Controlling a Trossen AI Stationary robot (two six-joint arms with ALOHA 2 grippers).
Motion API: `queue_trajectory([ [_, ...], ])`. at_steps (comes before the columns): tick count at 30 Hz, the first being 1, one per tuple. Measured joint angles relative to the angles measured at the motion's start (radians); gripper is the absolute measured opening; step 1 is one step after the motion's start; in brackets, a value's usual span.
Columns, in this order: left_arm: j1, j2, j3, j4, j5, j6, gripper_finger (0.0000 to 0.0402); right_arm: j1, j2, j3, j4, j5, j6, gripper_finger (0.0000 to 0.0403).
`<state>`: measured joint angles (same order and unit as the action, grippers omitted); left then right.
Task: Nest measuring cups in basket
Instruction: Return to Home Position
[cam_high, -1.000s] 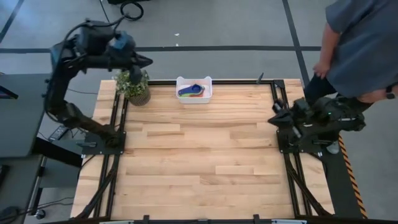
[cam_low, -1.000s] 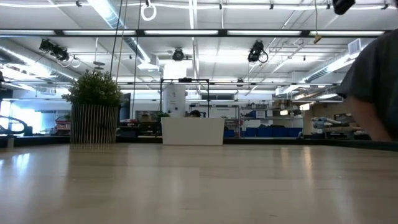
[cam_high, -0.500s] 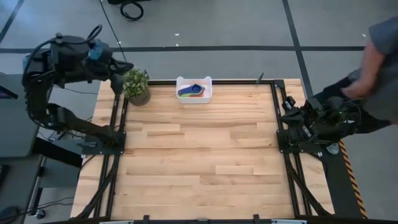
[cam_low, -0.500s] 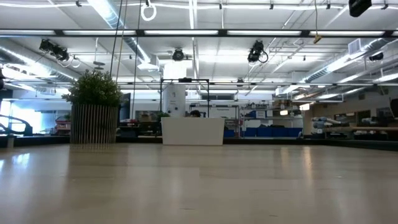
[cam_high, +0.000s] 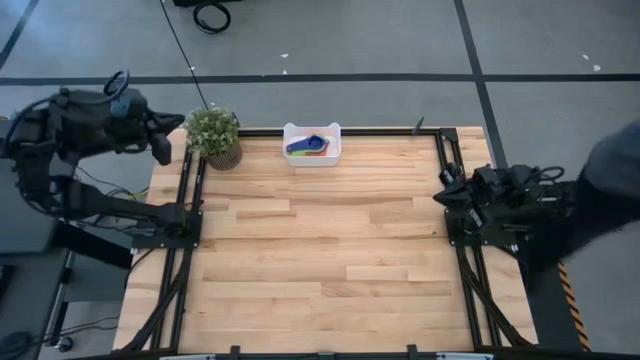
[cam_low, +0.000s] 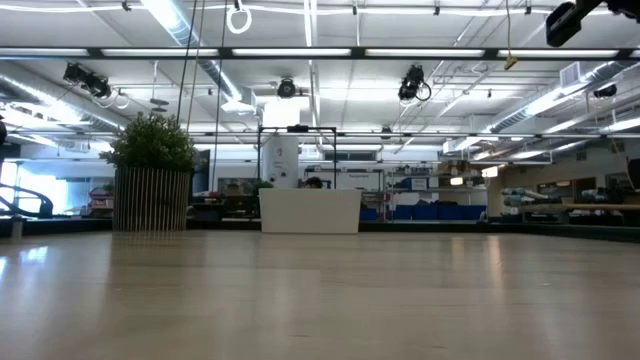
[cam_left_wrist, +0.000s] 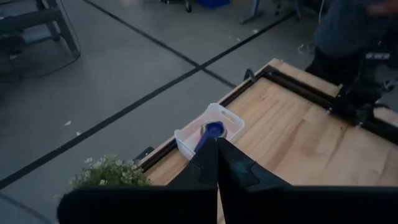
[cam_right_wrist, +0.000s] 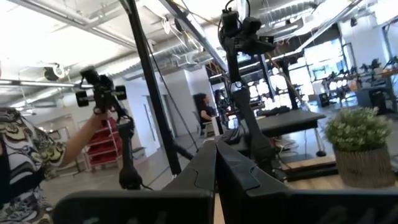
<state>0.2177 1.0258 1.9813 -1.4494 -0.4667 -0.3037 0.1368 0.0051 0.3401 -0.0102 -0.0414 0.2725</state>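
Note:
The white basket (cam_high: 312, 144) stands at the table's far edge, also in the low view (cam_low: 310, 212) and the left wrist view (cam_left_wrist: 210, 130). Nested measuring cups (cam_high: 306, 146) lie inside it, a blue one on top, with orange and green showing below. My left gripper (cam_high: 163, 143) is raised beyond the table's far left corner, left of the potted plant, shut and holding nothing (cam_left_wrist: 216, 163). My right gripper (cam_high: 441, 197) hovers shut at the table's right edge (cam_right_wrist: 216, 163).
A potted green plant (cam_high: 214, 135) stands at the far left corner, close to my left gripper. A person (cam_high: 600, 195) stands beyond the table's right edge, near my right arm. Black frame rails (cam_high: 186, 190) run along both sides. The wooden tabletop (cam_high: 320, 260) stretches between them.
My left arm has swung back from above the plant, leftward and away past the table's far left corner. The person at the right has moved from the far right toward the near right. The basket and cups have stayed put.

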Motion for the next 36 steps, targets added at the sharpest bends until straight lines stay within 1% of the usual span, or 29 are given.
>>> queue_trajectory([
  [4,-0.012,-0.17,-0.283,0.19,-0.002,0.002,0.0002,0.0,0.0,-0.076,0.097,0.004,0.033,0.0014],
  [8,-0.021,-0.353,-0.569,0.399,0.035,0.009,0.0002,0.0,0.0,-0.145,0.193,-0.001,0.035,0.0014],
  [13,-0.02,-0.558,-0.893,0.62,0.112,0.047,0.0002,0.0,0.0,-0.205,0.218,0.002,0.034,0.0014],
  [16,-0.02,-0.668,-1.051,0.728,0.132,0.074,0.0002,0.0,0.0,-0.219,0.22,0.019,0.006,0.0014],
  [21,-0.02,-0.821,-1.247,0.861,0.188,0.15,0.0002,0.0,0.0,-0.242,0.228,0.021,-0.067,0.0014],
  [28,-0.02,-0.987,-1.485,1.014,0.194,0.2,0.0002,-0.001,0.0,-0.331,0.344,0.022,-0.124,0.0014],
  [31,-0.02,-1.023,-1.567,1.052,0.212,0.234,0.0002,-0.001,0.007,-0.333,0.321,0.024,-0.151,0.0014],
  [36,-0.02,-1.021,-1.656,1.122,0.217,0.264,0.0002,-0.002,0.01,-0.333,0.315,0.053,-0.191,0.0014],
])
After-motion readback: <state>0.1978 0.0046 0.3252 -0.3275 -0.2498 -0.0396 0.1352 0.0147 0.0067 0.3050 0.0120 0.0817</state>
